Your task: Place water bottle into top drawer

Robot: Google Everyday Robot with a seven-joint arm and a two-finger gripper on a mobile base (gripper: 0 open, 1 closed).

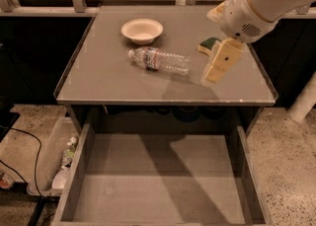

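The water bottle (159,60) lies on its side in the middle of the grey tabletop (108,77), white cap to the left, label near the cap. The top drawer (163,180) is pulled out wide below the table's front edge, and nothing lies in it. My gripper (213,74) hangs from the white arm at the upper right. It is above the tabletop, just right of the bottle's base and apart from it. It holds nothing.
A white bowl (142,30) stands at the back of the tabletop. A green and yellow sponge (208,45) lies at the right, partly hidden behind the gripper. A clear bin (54,161) with small items sits on the floor at the left.
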